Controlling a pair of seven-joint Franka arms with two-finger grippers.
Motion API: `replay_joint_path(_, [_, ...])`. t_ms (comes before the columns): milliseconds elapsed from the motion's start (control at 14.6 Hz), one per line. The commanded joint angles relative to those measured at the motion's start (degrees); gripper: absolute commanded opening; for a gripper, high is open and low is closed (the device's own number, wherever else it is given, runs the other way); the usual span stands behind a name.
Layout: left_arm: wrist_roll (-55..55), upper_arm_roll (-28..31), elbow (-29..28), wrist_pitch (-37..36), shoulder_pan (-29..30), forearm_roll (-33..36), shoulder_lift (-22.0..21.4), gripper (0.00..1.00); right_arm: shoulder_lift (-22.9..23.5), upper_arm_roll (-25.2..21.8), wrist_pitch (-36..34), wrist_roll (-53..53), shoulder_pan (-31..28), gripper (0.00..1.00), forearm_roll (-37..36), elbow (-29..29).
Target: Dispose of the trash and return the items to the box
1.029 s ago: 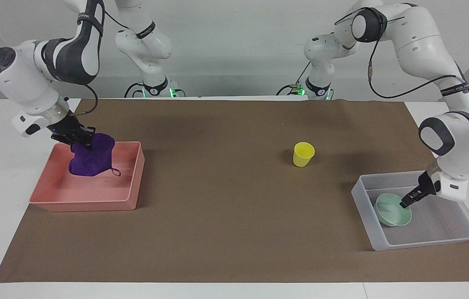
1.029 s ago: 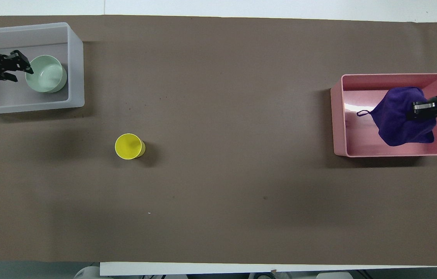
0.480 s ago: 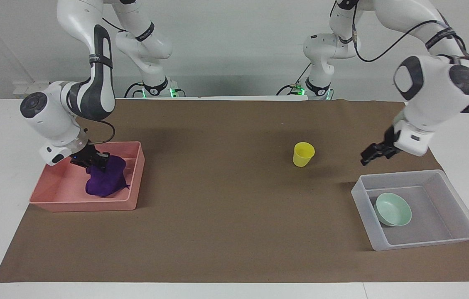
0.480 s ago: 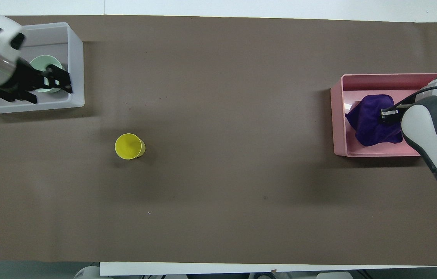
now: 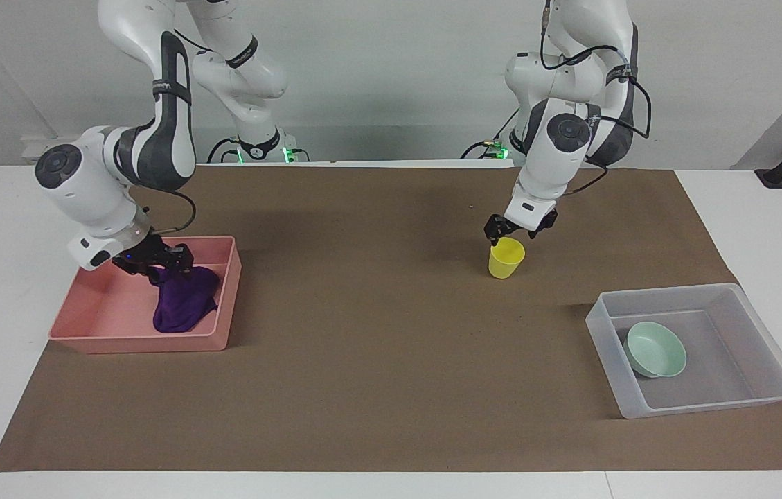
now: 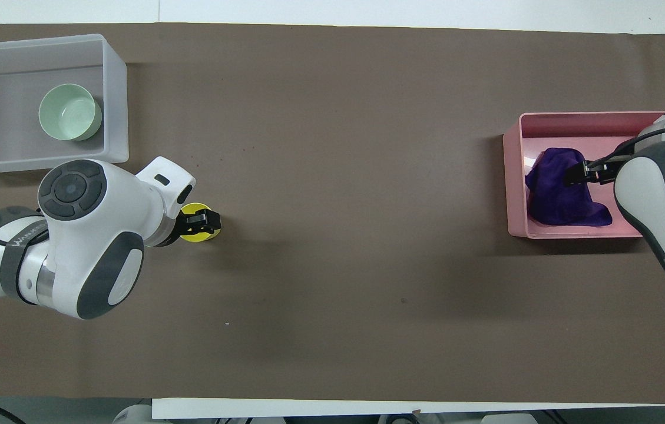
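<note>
The purple cloth (image 5: 183, 305) lies under my opening right gripper (image 5: 167, 267) inside the pink tray (image 5: 100, 312), with its lower part on the tray floor. The overhead view shows the cloth (image 6: 556, 194) heaped in the pink tray (image 6: 597, 123) under the right gripper (image 6: 571, 175). The yellow cup (image 5: 505, 260) stands upright on the brown mat. My left gripper (image 5: 519, 232) is open just above its rim and covers part of the cup (image 6: 194, 237) in the overhead view. The mint-green bowl (image 5: 655, 350) sits in the translucent box (image 5: 771, 333) at the left arm's end, as the overhead view also shows (image 6: 70, 112).
The brown mat (image 5: 363, 346) covers most of the table. The box (image 6: 114, 100) and the pink tray stand at the two ends of the table. The cup is nearer to the robots than the box.
My left gripper has let go of the bowl, left the box and moved over the yellow cup. My right gripper has lowered the cloth into the pink tray.
</note>
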Motion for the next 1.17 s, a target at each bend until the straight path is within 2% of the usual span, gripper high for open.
replay_joint_path(0, [-0.4, 0.9, -1.9, 1.1, -0.5, 1.1, -2.1, 0.99, -2.3, 0.3, -5.7, 0.4, 1.9, 1.0, -0.2, 3.4])
replay_joint_path(343, [0.3, 0.9, -4.4, 6.2, 1.5, 1.1, -0.6, 0.82, -3.3, 0.4, -20.5, 3.9, 2.9, 1.0, -0.4, 13.4])
replay_joint_path(412, [0.0, 0.9, -4.4, 7.3, 1.5, 1.0, 0.3, 0.59, -4.2, 0.4, -22.2, 3.9, 2.9, 1.0, -0.4, 13.7])
replay_joint_path(480, [-0.2, 0.9, -4.8, 7.9, 1.1, 1.1, 0.6, 0.24, -5.5, 0.4, -23.3, 3.9, 2.9, 1.0, -0.5, 13.7])
replay_joint_path(549, [-0.1, 0.9, -4.8, 7.9, 0.8, 1.1, 0.6, 0.12, -6.4, 0.4, -24.9, 3.9, 2.8, 1.0, -0.5, 13.7])
replay_joint_path(618, [0.0, 0.9, -4.7, 8.1, 0.8, 1.1, 0.7, 0.05, -7.5, 0.4, -26.7, 4.0, 2.8, 1.0, -0.5, 13.7])
replay_joint_path(686, [0.0, 0.9, -4.6, 8.2, 0.8, 1.0, 0.7, 0.0, -8.2, 0.5, -27.3, 4.5, 2.9, 1.0, -0.4, 13.7])
replay_joint_path(824, [0.1, 1.0, -2.4, 7.7, 1.4, 1.0, 1.8, 0.0, -9.1, 0.9, -28.1, 4.9, 2.9, 1.0, 0.1, 13.7])
replay_joint_path(961, [-0.2, 1.4, 3.6, 4.3, 2.1, 1.0, 3.0, 0.0, -9.3, 1.9, -28.6, 5.0, 2.9, 1.0, 0.1, 14.3])
replay_joint_path(1098, [0.4, 1.4, 12.9, -5.3, 5.5, 1.0, 2.5, 0.0, -8.9, 2.5, -29.2, 5.7, 2.9, 1.0, 0.1, 15.8])
